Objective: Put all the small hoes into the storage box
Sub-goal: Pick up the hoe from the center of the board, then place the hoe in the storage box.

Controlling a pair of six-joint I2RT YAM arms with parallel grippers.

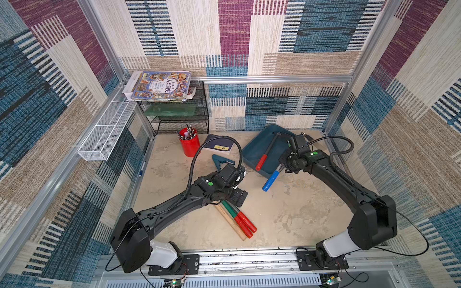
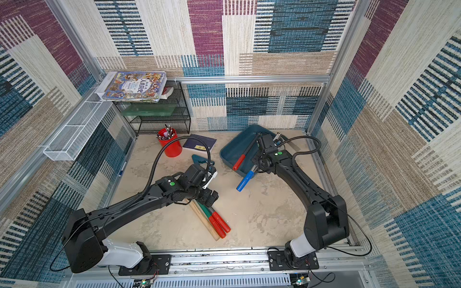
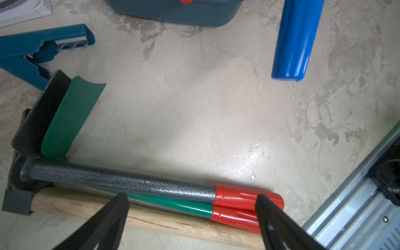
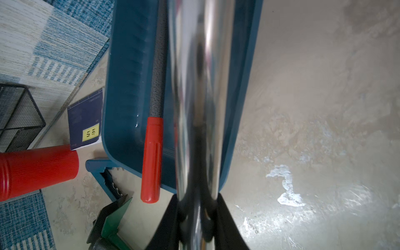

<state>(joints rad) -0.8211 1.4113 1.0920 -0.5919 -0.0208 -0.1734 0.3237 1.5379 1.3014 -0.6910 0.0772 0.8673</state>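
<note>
Presently, the right gripper point(image 4: 198, 205) is seen clamped on the small hoe point(image 1: 270, 180), a tool with a polished chrome shaft and a blue plastic grip. The two black fingers are pressed against opposite sides of the shaft. The shaft is held lengthwise over the storage box point(image 1: 254, 149), a shallow teal-blue plastic tray with rounded corners, along the side nearer the right arm. The blue grip projects past the tray's near rim, out over the beige mottled tabletop point(image 1: 287, 212). The hoe's head is partly hidden behind the wrist in both top views, so whether it rests on the tray floor cannot be told. Inside the tray, just beside the chrome shaft, a red-gripped tool point(image 1: 261, 162) with a speckled grey shaft is laid, its red end overhanging the same rim.

The left gripper point(image 3: 190, 195) is spread wide and nothing is held in it. Its fingers are poised above three tools laid side by side, touching one another: a grey-shafted tool point(image 3: 121, 179) with a red grip and a black blade, a green-shafted tool point(image 3: 173, 203) with a red grip, and a pale wooden handle point(image 3: 151, 218). The fingertips do not touch them.
</note>
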